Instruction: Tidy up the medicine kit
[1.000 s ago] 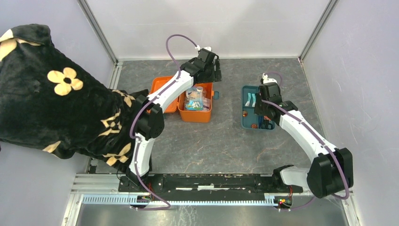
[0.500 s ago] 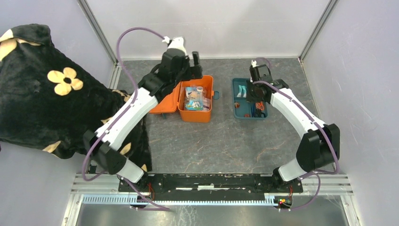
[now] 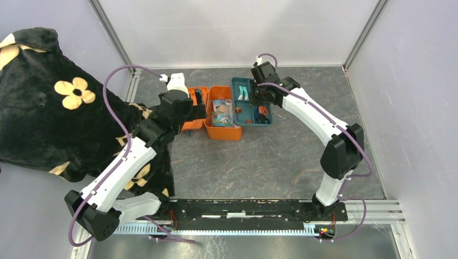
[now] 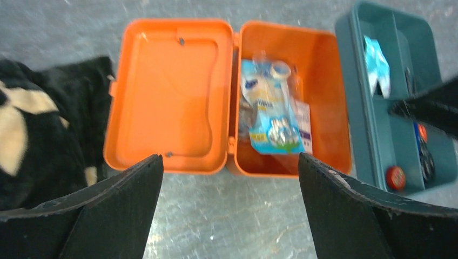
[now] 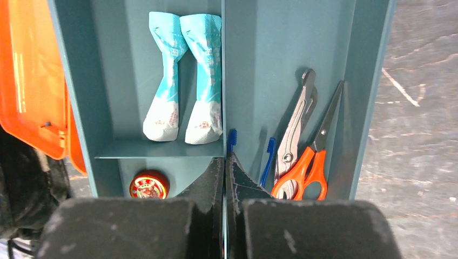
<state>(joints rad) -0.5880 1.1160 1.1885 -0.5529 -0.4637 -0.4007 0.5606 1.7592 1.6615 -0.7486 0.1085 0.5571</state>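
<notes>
While your right gripper (image 5: 225,162) is clenched on the centre divider of the teal tray (image 5: 270,59), the medicine kit (image 3: 222,134) sits open at the back middle of the table, its lid (image 4: 167,102) laid flat to the left. The tray hangs just beside the box's right wall; it is lifted off the table. Your left gripper (image 4: 229,157) hovers over the kit, spread wide and empty. The step in hand looks like seating the tray in the box. Next, carry it over the base, square it to the rim and lower it level, so the scissors (image 5: 310,162) and sachets (image 5: 183,75) stay put. The loose packets (image 4: 273,116) may hold it proud.
</notes>
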